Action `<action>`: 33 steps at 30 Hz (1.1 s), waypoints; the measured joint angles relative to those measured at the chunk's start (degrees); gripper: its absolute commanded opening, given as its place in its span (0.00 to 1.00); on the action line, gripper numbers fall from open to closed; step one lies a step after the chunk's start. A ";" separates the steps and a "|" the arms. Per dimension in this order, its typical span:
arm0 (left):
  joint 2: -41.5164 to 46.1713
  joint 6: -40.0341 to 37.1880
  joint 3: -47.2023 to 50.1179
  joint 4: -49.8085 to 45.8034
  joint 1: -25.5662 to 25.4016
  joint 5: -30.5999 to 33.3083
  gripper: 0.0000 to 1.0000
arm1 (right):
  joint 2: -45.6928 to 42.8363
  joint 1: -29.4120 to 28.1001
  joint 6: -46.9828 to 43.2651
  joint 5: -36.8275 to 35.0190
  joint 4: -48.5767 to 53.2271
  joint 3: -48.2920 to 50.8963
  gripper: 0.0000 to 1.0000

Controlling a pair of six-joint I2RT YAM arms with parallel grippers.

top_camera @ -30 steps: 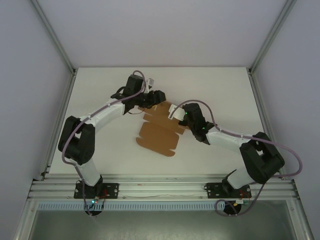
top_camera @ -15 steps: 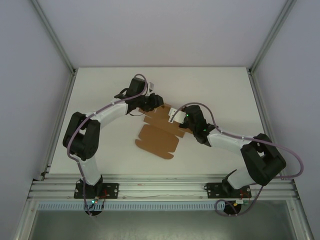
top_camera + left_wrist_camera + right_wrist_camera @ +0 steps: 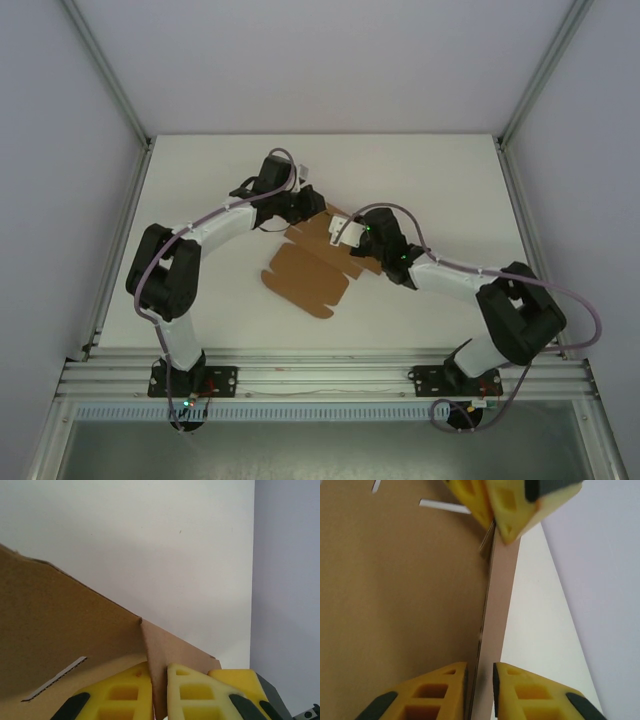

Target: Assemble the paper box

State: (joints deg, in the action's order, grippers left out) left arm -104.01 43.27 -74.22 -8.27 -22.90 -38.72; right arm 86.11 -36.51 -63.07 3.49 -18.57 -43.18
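Left fingers [image 3: 120, 695] nearly closed, pinching paper box [image 3: 305, 275] flap; right fingers [image 3: 520, 695] straddle same flap, grip unclear.

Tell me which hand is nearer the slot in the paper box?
Left. The left hand pinches the paper box flap beside the slot; the right hand straddles it farther along.

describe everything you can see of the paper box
The paper box is a plain brown die-cut sheet of thin cardboard, not yet assembled, lying mostly flat on the white table between the arms. It has rounded tabs on its near edge and narrow cut slots. One flap on its far right side stands folded upright. The left gripper has its fingers shut on one end of that flap. The right gripper straddles the other end; whether it presses on it is unclear.
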 measured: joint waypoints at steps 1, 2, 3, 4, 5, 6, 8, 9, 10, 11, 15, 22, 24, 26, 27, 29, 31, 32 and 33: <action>0.00 0.00 0.00 0.00 0.00 0.04 0.13 | 0.59 0.00 -0.13 0.02 -0.37 -0.55 0.10; 0.00 0.00 0.00 0.00 0.02 0.22 0.13 | 1.20 -0.09 -0.33 -0.13 -0.55 -1.09 0.05; 0.00 0.02 0.02 -0.02 0.09 0.44 0.14 | 1.62 -0.09 -0.42 -0.48 -0.83 -1.42 0.00; 0.00 -0.07 0.02 -0.04 0.13 0.68 0.23 | 1.88 -0.07 -0.46 -0.83 -0.96 -1.70 0.00; 0.04 -0.39 0.02 -0.02 0.13 0.96 0.35 | 2.03 -0.09 -0.55 -1.38 -1.22 -1.84 0.00; 0.15 -0.83 0.02 -0.09 0.11 1.25 0.43 | 2.03 -0.09 -0.68 -1.79 -1.62 -1.84 0.00; 0.81 -1.92 0.15 -0.98 0.00 1.73 0.64 | 2.03 -0.09 -1.16 -2.82 -2.23 -1.86 0.00; 1.42 -2.49 0.31 -1.57 -0.07 2.12 0.75 | 2.03 -0.09 -1.53 -3.37 -2.34 -1.86 0.00; 2.43 -3.26 0.63 -2.25 -0.33 2.97 0.85 | 2.03 -0.09 -1.84 -3.85 -2.45 -1.86 0.00; 4.00 -4.61 1.16 -3.06 -0.37 4.17 0.96 | 2.03 -0.09 -2.38 -4.44 -2.49 -1.86 0.00; 12.96 -8.92 4.74 -5.77 -0.20 10.56 1.00 | 1.92 -0.07 -3.87 -6.32 -1.55 -3.10 0.00; 28.74 -14.73 18.14 -5.07 7.61 19.10 1.00 | -3.69 2.45 -3.02 -0.50 6.29 -6.71 0.00; 29.29 -16.35 21.49 -4.20 9.38 20.37 1.00 | -5.14 3.58 -2.19 2.75 10.78 -9.46 0.00; 28.83 -17.51 24.72 -3.48 10.73 20.81 1.00 | -6.47 4.63 -1.16 5.88 13.92 -11.69 0.00; 28.37 -17.81 25.70 -3.23 11.39 20.74 1.00 | -7.15 5.09 -0.68 7.30 14.86 -12.31 0.00; 26.29 -18.16 26.82 -2.21 13.49 19.39 1.00 | -8.39 5.97 0.46 9.90 16.28 -12.68 0.00; 23.61 -18.88 26.84 -0.07 15.15 17.44 1.00 | -8.81 6.60 1.40 11.78 17.46 -12.81 0.00; 22.51 -19.26 26.86 1.20 15.54 16.22 1.00 | -8.79 6.78 1.68 12.33 18.01 -12.85 0.00; 21.35 -19.58 26.93 2.73 15.69 14.78 1.00 | -8.74 6.97 2.05 13.05 18.60 -12.87 0.00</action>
State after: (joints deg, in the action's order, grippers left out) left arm -82.65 23.68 -47.29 -5.54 -7.20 -23.94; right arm 77.36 -29.54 -61.01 16.53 0.03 -56.05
